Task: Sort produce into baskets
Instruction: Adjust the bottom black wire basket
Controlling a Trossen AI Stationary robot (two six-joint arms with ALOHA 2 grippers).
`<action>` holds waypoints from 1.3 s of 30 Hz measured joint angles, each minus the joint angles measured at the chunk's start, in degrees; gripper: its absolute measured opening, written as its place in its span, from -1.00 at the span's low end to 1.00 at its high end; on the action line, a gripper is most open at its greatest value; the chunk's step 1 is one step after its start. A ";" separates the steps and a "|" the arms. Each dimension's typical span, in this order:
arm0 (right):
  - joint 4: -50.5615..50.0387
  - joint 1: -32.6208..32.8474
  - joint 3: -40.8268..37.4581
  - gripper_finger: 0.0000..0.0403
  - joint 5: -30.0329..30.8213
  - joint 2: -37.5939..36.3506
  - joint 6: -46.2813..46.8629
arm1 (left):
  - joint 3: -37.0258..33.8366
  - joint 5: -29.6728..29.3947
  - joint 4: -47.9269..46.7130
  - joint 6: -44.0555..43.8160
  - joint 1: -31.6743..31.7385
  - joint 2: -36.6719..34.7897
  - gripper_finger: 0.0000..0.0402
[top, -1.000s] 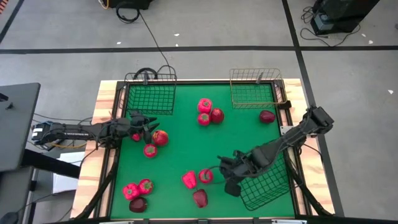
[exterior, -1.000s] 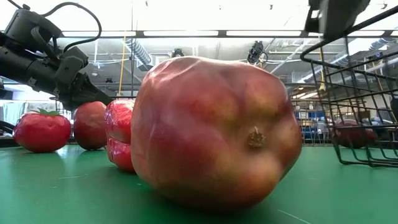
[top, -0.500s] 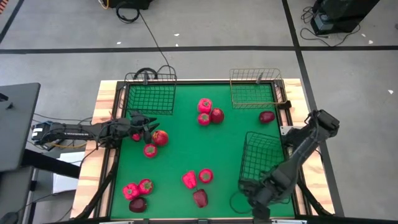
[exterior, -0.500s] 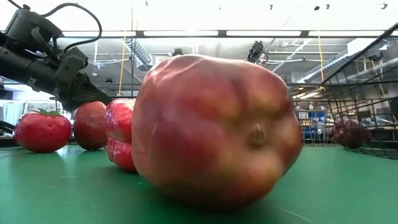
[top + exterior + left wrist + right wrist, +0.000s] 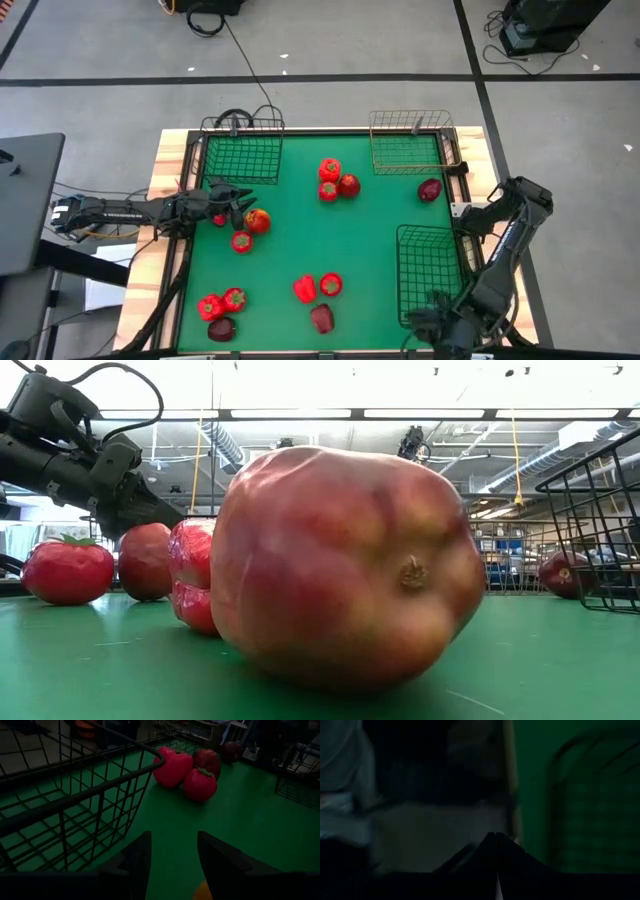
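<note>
right hand [image 5: 432, 322] shut beside longer black basket [image 5: 432, 275]

Layout, high view. Squarish basket [image 5: 243, 158] at far left corner of table [image 5: 300, 240]; gold-wire basket [image 5: 410, 152] at far right; longer basket [image 5: 432, 276] along right edge, near side. Three items [image 5: 335, 180] clustered between the far baskets. One apple [image 5: 430, 188] just below the gold-wire basket. Three items [image 5: 250, 230] mid-left. Three near centre front [image 5: 318, 295]; three, probably, at near left corner [image 5: 218, 310].
</note>
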 joint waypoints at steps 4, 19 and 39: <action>-14.20 -2.70 1.68 -0.95 16.97 -0.70 -0.95 | 0.00 -0.11 -0.03 -0.02 0.00 0.00 -0.17; -29.02 -25.81 -0.68 -0.96 35.63 -0.64 -7.01 | -0.01 -0.08 -0.49 0.06 0.00 0.35 -0.17; -27.42 -37.02 -12.52 -0.96 17.69 -1.03 -20.71 | 0.00 0.51 -1.90 0.52 0.00 1.54 -0.17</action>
